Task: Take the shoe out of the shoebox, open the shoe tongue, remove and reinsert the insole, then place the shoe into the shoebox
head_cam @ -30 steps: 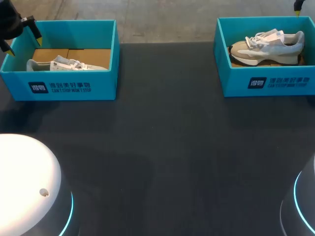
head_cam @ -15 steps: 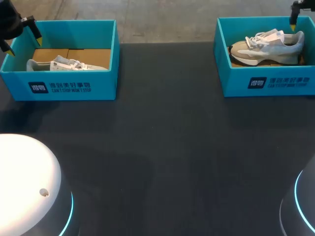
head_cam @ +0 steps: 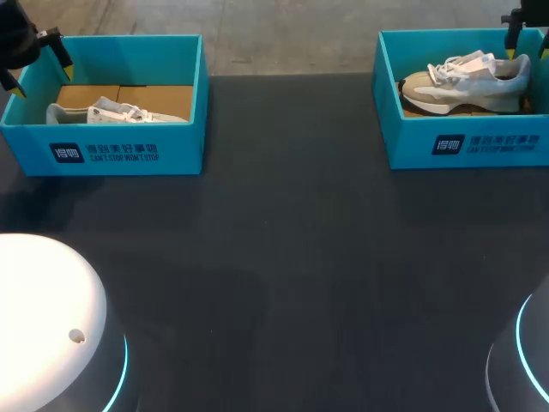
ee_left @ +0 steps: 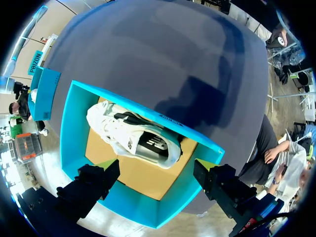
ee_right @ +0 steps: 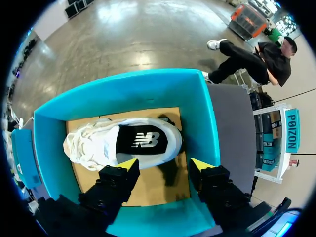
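Observation:
Two teal shoeboxes stand at the far side of the table. The left shoebox [head_cam: 129, 153] holds a white shoe [head_cam: 116, 112] [ee_left: 136, 140] lying on brown cardboard. My left gripper [head_cam: 41, 79] [ee_left: 157, 165] hangs open above that box's far left corner, clear of the shoe. In the right shoebox [head_cam: 463, 146] [ee_right: 197, 98] rests a beige and white shoe [head_cam: 467, 81] [ee_right: 128, 140], its opening facing up. Just over its heel end is my right gripper [head_cam: 527, 50] [ee_right: 165, 165], open, the fingers set apart and touching nothing that I can see.
The dark table [head_cam: 283, 257] stretches between and in front of the two boxes. The rounded bases of my arms, the left one [head_cam: 51, 326] and the right one [head_cam: 523, 360], sit at the near corners.
My right gripper has come down into view over the shoe's heel, and its fingers have drawn closer together. The left arm has kept still.

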`<state>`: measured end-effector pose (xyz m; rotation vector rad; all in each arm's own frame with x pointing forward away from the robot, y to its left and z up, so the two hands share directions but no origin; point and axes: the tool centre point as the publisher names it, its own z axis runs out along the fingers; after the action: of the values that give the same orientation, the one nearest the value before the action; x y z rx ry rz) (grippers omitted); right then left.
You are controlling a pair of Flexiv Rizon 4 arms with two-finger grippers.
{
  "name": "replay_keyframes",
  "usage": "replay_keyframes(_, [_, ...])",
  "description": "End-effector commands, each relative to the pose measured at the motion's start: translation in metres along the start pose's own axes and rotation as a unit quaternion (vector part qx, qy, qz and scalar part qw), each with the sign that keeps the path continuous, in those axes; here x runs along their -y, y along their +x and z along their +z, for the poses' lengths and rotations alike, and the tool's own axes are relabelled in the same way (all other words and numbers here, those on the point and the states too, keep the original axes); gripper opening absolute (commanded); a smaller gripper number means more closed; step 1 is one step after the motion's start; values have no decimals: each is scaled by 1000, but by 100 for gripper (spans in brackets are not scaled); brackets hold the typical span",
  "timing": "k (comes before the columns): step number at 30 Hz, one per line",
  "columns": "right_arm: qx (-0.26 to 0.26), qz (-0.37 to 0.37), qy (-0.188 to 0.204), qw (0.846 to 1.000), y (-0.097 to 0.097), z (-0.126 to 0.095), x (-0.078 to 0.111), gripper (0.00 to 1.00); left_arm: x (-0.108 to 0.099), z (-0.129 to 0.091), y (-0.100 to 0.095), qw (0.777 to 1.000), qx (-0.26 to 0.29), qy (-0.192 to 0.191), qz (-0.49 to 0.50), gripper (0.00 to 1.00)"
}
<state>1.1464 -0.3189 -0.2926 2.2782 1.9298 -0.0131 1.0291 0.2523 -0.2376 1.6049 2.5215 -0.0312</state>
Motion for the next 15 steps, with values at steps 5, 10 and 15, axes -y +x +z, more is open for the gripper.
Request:
replay_keyframes(5, [-2, 4, 9, 1000, -3, 15, -19, 48, -1, 0, 0, 1000, -1, 1, 1, 100])
replay_keyframes(10, [6, 0, 10, 1000, -6, 22, -25, 49, -1, 0, 0, 1000, -1, 1, 1, 100])
replay_keyframes(15, [12, 1, 14, 1000, -9, 32, -28, 49, -1, 0, 0, 1000, -1, 1, 1, 100])
